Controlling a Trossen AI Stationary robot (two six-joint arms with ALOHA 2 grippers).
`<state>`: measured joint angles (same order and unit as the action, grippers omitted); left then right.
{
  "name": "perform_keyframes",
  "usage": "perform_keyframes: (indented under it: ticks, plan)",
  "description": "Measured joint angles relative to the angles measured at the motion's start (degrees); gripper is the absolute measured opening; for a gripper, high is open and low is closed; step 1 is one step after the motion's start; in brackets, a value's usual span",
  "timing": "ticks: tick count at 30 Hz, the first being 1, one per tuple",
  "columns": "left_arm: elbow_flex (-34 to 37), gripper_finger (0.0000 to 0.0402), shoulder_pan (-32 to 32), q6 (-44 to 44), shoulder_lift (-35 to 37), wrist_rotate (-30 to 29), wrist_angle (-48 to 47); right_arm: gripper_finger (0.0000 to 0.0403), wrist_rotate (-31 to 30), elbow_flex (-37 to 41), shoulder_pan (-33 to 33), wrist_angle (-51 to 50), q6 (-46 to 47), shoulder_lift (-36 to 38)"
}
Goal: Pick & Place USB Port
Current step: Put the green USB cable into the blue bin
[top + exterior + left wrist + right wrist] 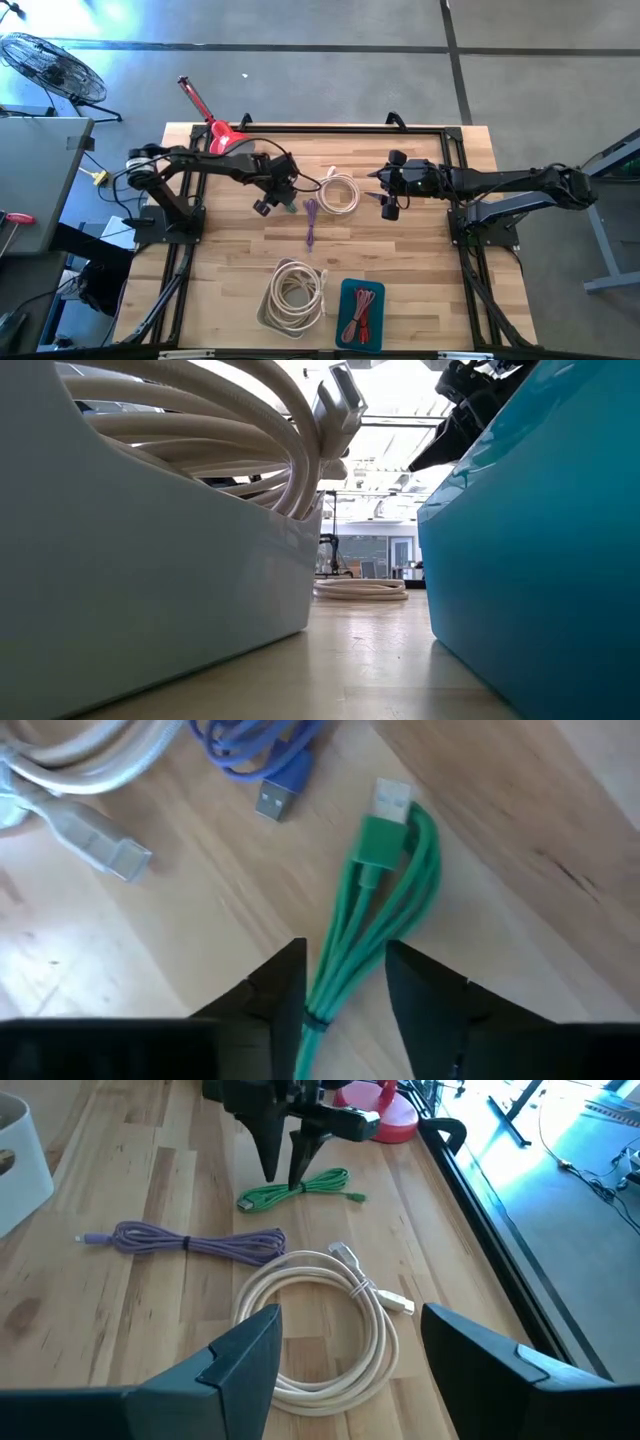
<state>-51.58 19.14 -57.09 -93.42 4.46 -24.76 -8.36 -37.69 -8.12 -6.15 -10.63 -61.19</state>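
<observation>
A bundled green USB cable (pixel 390 890) lies flat on the wooden table, left of centre (pixel 288 203). My left gripper (pixel 345 990) points steeply down over it, open, with one finger on each side of the bundle near its tie. The right wrist view shows those fingertips (pixel 287 1175) down at the green cable (pixel 320 1182). My right gripper (pixel 350 1320) waits open above the table's right half (pixel 385 200), holding nothing.
A coiled white cable (pixel 320 1330) and a bundled purple cable (pixel 190 1240) lie between the two grippers. A white bin (pixel 295 295) of white cables and a teal bin (pixel 361 313) of red cables stand at the near edge. A red object (pixel 215 125) sits at the far left.
</observation>
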Motion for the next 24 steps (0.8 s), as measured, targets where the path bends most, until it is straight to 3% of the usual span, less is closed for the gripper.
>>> perform_keyframes:
  ticks: [12,18,24]
  plan:
    - [-0.3,0.0075,0.0,0.5,-7.0,1.4,0.4,0.0232,0.5,0.0,0.0,-0.1,0.3,-1.4]
    - [-0.3,0.0012,-0.1,0.0,-7.3,-0.5,1.3,0.0232,0.4,0.0,0.0,0.1,-0.2,-4.8]
    - [-0.7,0.0006,-0.9,3.4,-7.3,-3.1,1.5,0.0232,0.4,0.0,0.0,1.7,-1.2,-8.3]
